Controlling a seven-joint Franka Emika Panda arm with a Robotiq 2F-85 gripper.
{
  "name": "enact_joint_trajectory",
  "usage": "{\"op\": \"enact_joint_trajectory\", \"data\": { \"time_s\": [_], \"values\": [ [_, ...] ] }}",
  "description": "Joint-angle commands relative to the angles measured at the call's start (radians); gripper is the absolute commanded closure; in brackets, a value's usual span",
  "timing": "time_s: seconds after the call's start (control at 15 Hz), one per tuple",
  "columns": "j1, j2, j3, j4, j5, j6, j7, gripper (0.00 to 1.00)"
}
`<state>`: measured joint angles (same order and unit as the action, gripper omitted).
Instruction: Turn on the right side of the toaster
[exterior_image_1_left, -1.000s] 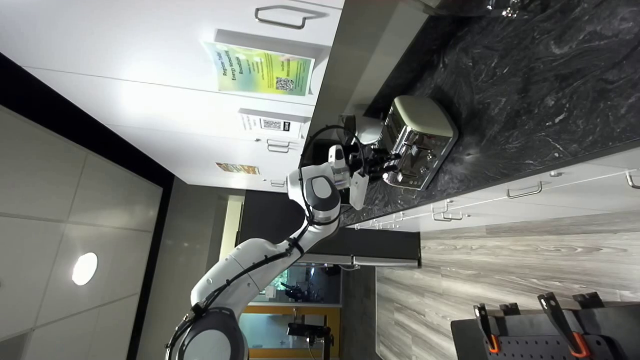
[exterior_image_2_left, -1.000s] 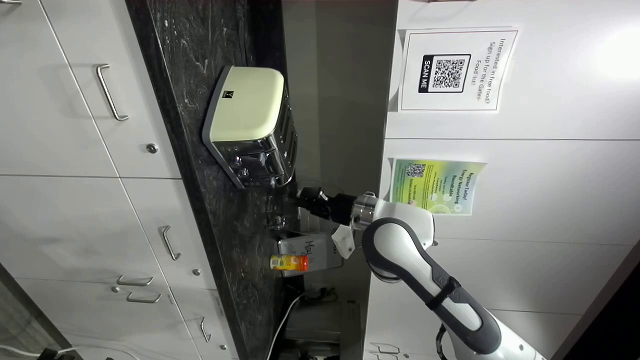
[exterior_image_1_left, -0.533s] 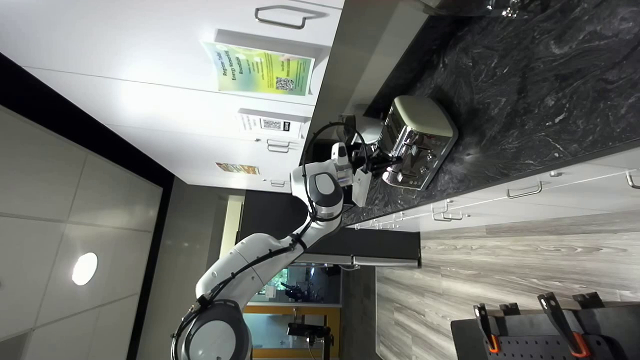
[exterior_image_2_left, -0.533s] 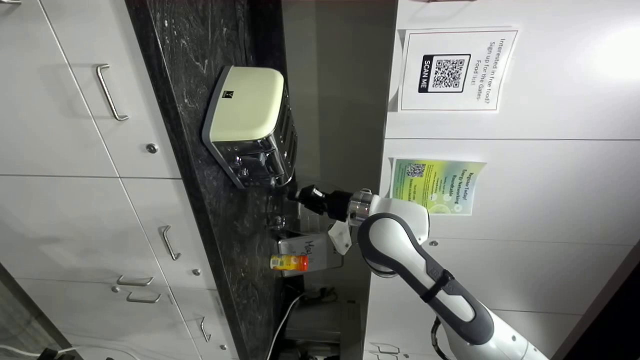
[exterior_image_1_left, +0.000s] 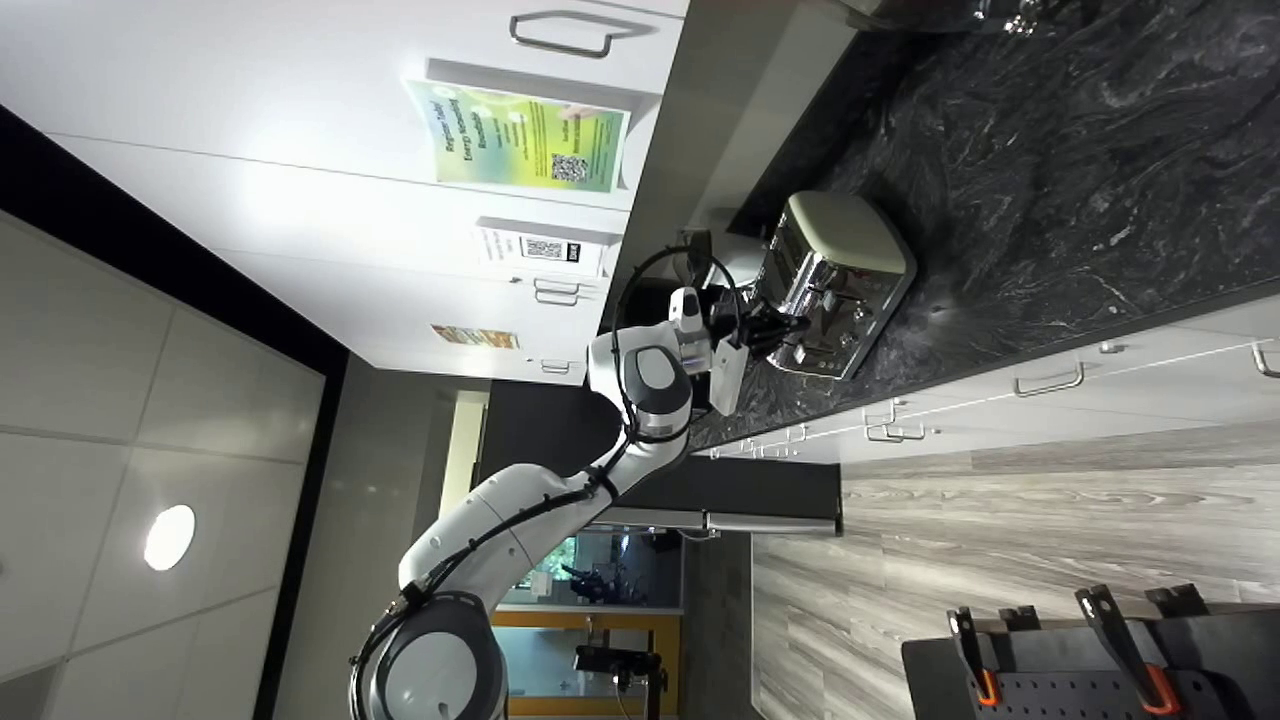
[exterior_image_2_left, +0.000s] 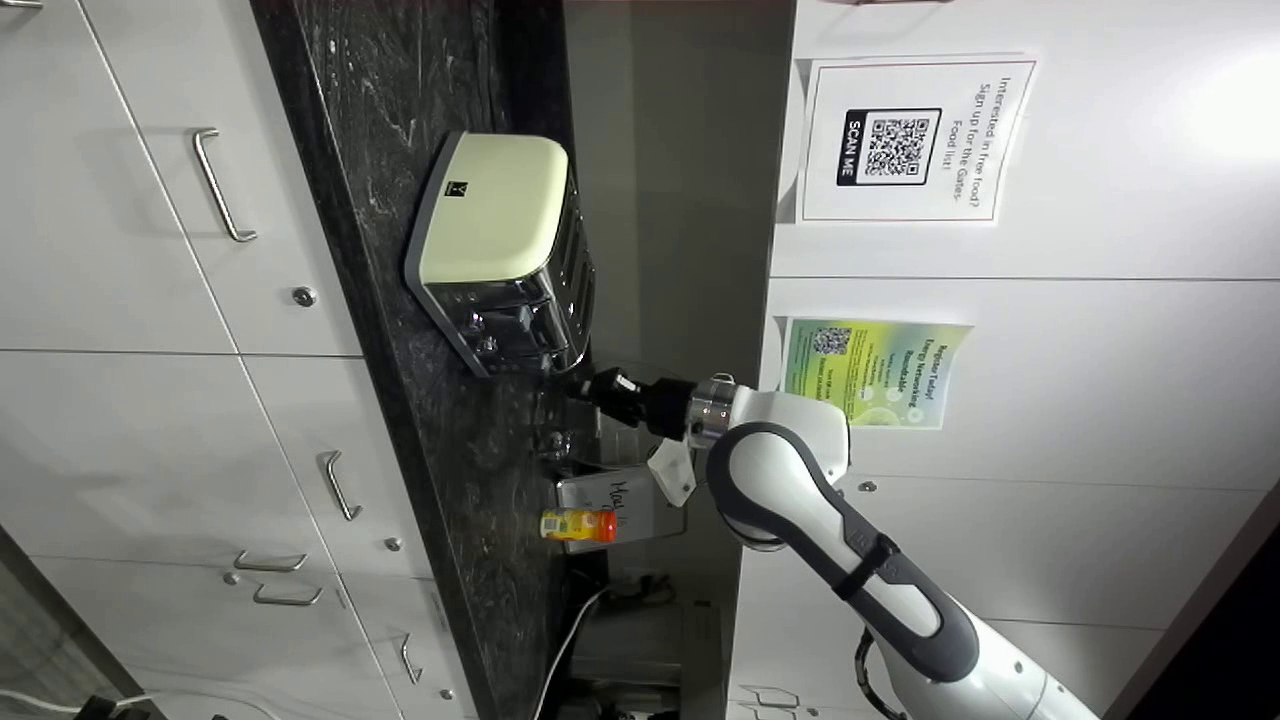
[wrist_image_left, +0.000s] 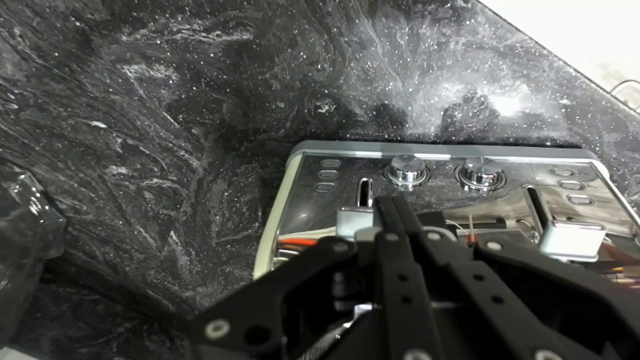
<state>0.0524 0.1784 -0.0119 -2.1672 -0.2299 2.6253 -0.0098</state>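
Note:
The toaster (exterior_image_1_left: 850, 230) has a shiny chrome front and cream sides and stands on the dark counter; it also shows in an exterior view (exterior_image_2_left: 495, 210) and in the wrist view (wrist_image_left: 450, 200). Its front carries two round knobs (wrist_image_left: 407, 170) and two pale levers in slots. My gripper (wrist_image_left: 395, 200) is shut and empty, fingertips together over the front. It overlaps the edge of the left lever (wrist_image_left: 350, 220); I cannot tell whether it touches it. The right lever (wrist_image_left: 572, 240) lies to the right, apart from the fingers. The gripper is beside the front in both exterior views (exterior_image_1_left: 803, 323) (exterior_image_2_left: 578, 388).
A yellow jar with an orange-red cap (exterior_image_2_left: 578, 525) stands by a grey board with handwriting (exterior_image_2_left: 635, 490). A clear shiny object (wrist_image_left: 32, 215) lies left of the toaster in the wrist view. White upper cabinets (exterior_image_2_left: 1080, 380) hang above the counter (exterior_image_1_left: 1080, 200).
The gripper fingers look spread a second ago and are together now. The arm has moved a little closer to the toaster front. The toaster has not moved.

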Motion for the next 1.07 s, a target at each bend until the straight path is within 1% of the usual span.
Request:
{"op": "enact_joint_trajectory", "data": {
  "time_s": [0.0, 0.47, 1.0],
  "values": [
    [0.009, 0.038, -0.002, 0.030, -0.026, 0.007, 0.028, 1.00],
    [0.017, 0.095, -0.011, 0.063, -0.029, 0.063, 0.031, 1.00],
    [0.037, 0.156, -0.054, 0.096, -0.079, 0.133, 0.067, 1.00]
  ]
}}
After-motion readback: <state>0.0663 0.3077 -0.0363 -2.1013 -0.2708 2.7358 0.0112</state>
